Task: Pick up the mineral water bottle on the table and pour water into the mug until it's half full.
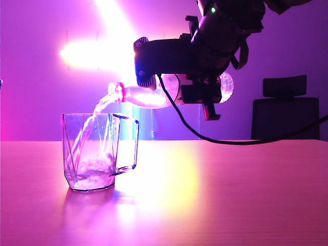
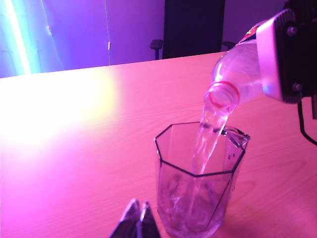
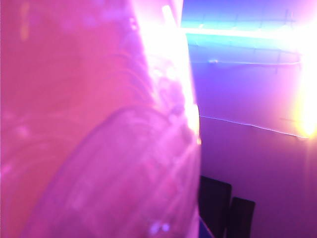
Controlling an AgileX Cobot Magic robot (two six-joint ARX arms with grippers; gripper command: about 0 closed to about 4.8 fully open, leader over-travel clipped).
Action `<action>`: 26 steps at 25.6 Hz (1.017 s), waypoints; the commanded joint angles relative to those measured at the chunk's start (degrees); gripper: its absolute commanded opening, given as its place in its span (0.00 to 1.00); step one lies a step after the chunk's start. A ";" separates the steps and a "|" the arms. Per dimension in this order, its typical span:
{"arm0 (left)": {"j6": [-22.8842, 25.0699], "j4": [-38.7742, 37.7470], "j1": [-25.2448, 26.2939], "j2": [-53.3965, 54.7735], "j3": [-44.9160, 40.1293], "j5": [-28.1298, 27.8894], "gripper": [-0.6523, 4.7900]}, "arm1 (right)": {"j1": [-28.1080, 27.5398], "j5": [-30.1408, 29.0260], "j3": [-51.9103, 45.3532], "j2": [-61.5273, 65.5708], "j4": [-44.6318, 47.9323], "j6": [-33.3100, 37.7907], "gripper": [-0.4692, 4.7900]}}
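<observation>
Here we see the left gripper (image 2: pixel 138 214) pinched shut, idle beside the mug (image 1: pixel 92 154), while right of the mug the right gripper (image 1: pixel 197 89) clasps the tilted mineral water bottle (image 1: pixel 154 96); we judge levelling off soon prevents overfilling.

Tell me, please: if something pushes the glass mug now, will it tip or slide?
The mug probably slides rather than tips: water pooled low, base flat on the smooth table. Being faceted glass, it likely chips if knocked. The right claw pours from the bottle; the left claw waits shut.
</observation>
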 commanded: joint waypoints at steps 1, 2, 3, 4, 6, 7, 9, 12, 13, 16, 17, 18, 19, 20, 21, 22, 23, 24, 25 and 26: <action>-0.15 0.57 -0.07 0.09 0.22 0.07 0.12 | 0.17 0.70 0.70 -0.76 3.23 -0.61 0.50; -0.15 0.59 -0.07 0.09 0.22 0.07 0.12 | 0.17 0.70 0.68 -0.76 3.23 -0.61 0.50; -0.15 0.59 -0.07 0.09 0.22 0.07 0.12 | 0.17 0.72 0.68 -0.76 3.23 -0.61 0.50; -0.15 0.57 -0.07 0.09 0.22 0.07 0.12 | 0.17 0.85 0.68 -0.76 3.23 -0.61 0.50; -0.15 0.57 -0.07 0.09 0.22 0.07 0.12 | 0.17 0.87 0.68 -0.76 3.23 -0.61 0.50; -0.15 0.57 -0.07 0.09 0.22 0.07 0.12 | 0.17 0.87 0.70 -0.76 3.23 -0.61 0.50; -0.15 0.57 -0.07 0.09 0.24 0.07 0.12 | 0.17 1.14 0.68 -0.76 3.23 -0.85 0.50; -0.15 0.59 -0.07 0.09 0.22 0.07 0.12 | 0.17 1.73 0.68 -0.76 3.23 -2.16 0.50; -0.15 0.59 -0.07 0.09 0.22 0.07 0.12 | 0.17 1.75 0.68 -0.76 3.23 -2.16 0.50; -0.15 0.59 -0.07 0.09 0.24 0.07 0.12 | 0.17 1.95 0.68 -0.76 3.23 -2.14 0.50; -0.15 0.59 -0.07 0.09 0.22 0.07 0.12 | 0.17 1.95 0.68 -0.76 3.23 -2.14 0.50; -0.15 0.59 -0.07 0.09 0.22 0.07 0.12 | 0.17 1.95 0.68 -0.76 3.23 -2.16 0.50; -0.15 0.59 -0.07 0.09 0.22 0.07 0.12 | 0.17 1.92 0.68 -0.76 3.23 -2.14 0.50; -0.15 0.59 -0.07 0.09 0.22 0.07 0.12 | 0.17 1.92 0.68 -0.76 3.23 -2.14 0.50; -0.15 0.59 -0.07 0.09 0.22 0.07 0.12 | 0.17 1.92 0.68 -0.76 3.23 -2.14 0.50; -0.15 0.59 -0.07 0.09 0.22 0.07 0.12 | 0.17 1.92 0.68 -0.76 3.23 -2.14 0.50; -0.15 0.59 -0.07 0.09 0.22 0.09 0.12 | 0.17 1.92 0.68 -0.76 3.23 -2.14 0.50; -0.15 0.59 -0.07 0.09 0.22 0.07 0.12 | 0.17 1.92 0.68 -0.76 3.23 -2.12 0.50; -0.15 0.59 -0.07 0.09 0.22 0.07 0.12 | 0.17 1.92 0.68 -0.76 3.23 -2.10 0.50; -0.15 0.59 -0.07 0.09 0.22 0.07 0.12 | 0.17 1.90 0.68 -0.76 3.21 -2.08 0.50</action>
